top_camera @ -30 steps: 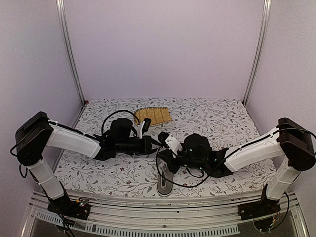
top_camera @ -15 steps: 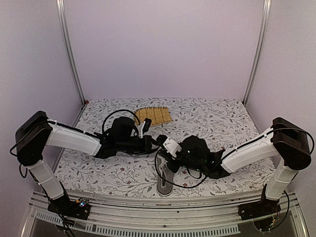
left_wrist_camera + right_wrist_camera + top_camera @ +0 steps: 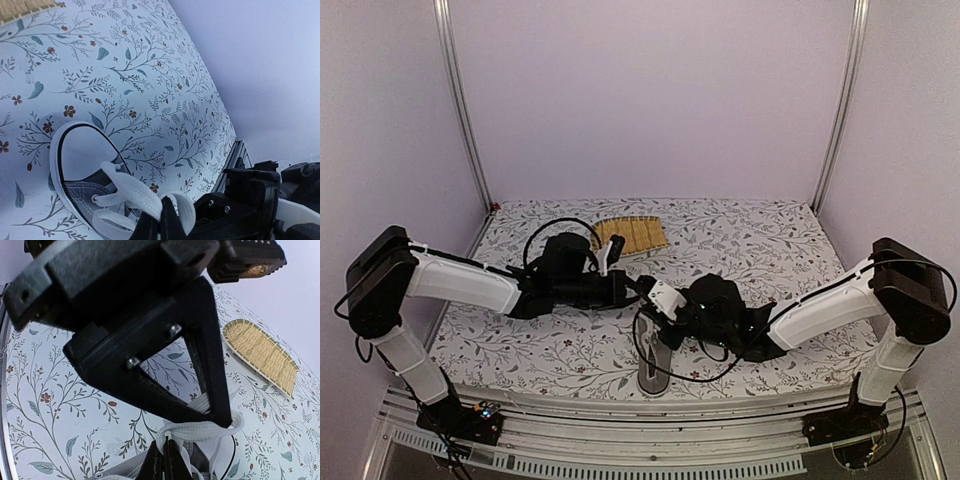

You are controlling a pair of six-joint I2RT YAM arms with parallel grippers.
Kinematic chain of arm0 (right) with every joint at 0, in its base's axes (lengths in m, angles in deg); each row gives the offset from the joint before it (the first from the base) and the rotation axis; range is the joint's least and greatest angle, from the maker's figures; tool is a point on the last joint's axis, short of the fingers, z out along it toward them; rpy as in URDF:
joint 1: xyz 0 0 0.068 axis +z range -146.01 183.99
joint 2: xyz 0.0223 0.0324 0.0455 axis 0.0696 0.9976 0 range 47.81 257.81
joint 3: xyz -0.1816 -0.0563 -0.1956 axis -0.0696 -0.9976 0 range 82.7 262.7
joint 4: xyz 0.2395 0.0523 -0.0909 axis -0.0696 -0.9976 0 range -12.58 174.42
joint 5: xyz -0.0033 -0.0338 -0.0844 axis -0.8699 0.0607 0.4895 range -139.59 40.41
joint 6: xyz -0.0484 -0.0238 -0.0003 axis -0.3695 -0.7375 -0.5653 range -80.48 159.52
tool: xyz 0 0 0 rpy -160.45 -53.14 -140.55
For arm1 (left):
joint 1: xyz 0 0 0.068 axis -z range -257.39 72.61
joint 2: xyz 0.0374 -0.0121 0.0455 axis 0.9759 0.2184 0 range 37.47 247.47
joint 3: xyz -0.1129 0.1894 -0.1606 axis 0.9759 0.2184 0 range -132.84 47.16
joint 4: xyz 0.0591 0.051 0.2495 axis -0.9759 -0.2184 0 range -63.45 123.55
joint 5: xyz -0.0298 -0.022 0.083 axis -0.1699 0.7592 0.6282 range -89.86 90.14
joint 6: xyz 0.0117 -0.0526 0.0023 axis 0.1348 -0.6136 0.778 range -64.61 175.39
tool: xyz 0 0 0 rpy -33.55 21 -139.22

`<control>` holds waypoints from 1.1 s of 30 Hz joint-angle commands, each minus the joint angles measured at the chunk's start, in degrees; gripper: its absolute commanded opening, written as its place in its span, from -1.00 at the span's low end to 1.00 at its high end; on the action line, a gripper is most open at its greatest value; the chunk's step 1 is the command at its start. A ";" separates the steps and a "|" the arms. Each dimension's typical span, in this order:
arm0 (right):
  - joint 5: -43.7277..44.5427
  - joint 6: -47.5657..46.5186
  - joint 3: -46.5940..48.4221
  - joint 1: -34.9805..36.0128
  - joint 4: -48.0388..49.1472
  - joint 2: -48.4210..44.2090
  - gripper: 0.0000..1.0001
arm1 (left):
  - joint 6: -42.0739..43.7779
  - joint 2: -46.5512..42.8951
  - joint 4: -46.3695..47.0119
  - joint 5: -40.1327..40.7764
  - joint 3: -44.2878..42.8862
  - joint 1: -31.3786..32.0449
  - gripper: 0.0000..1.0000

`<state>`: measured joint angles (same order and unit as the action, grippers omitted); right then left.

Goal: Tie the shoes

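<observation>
The grey sneaker (image 3: 654,366) with white toe cap (image 3: 80,150) lies near the table's front edge, partly hidden under the two grippers. My left gripper (image 3: 638,289) is shut on a loop of white lace (image 3: 140,196), its fingertips (image 3: 159,226) pinching it just above the eyelets. My right gripper (image 3: 656,308) meets it from the right and is shut on another strand of lace (image 3: 210,428) at its own fingertips (image 3: 165,464). The left gripper's black fingers (image 3: 150,340) fill the right wrist view, touching the same lace loop.
The yellow woven bamboo mat (image 3: 631,235) lies behind the grippers on the floral tablecloth (image 3: 770,245); it also shows in the right wrist view (image 3: 260,354). The shoe is close to the metal front rail (image 3: 650,455). The right arm's black body (image 3: 260,200) sits right beside the left gripper.
Both grippers have drawn slightly closer together over the shoe; the right gripper has shifted a little to the left. Both stay shut on the laces.
</observation>
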<state>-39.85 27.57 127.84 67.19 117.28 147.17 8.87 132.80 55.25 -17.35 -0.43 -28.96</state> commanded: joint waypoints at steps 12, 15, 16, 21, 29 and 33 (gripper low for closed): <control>12.08 -1.50 2.77 -0.31 -4.15 3.95 -0.96 | 0.65 -2.14 -0.23 0.33 -0.60 0.81 -1.00; 16.73 0.02 4.01 -0.28 -7.27 3.97 -0.96 | 0.56 -2.25 -0.12 0.20 -0.79 1.07 -1.00; 17.93 0.26 4.72 -0.29 -8.38 4.19 -0.96 | 0.56 -2.25 -0.17 0.06 -0.98 1.13 -1.00; 20.52 2.27 7.38 -0.31 -10.57 6.03 -0.96 | 0.55 -1.93 0.02 -0.43 -1.65 1.90 -1.00; 20.92 6.42 12.22 -0.27 -9.58 11.72 -0.96 | -0.83 -1.17 1.77 -1.16 -0.80 2.35 -1.00; 30.01 9.31 16.01 -0.26 -9.05 15.66 -0.96 | -1.36 -0.87 2.19 -1.01 -0.38 2.57 -1.00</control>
<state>-21.25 33.32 139.93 67.89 108.72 158.33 7.95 132.58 55.05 -15.39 -0.74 -28.18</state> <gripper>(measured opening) 0.022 0.003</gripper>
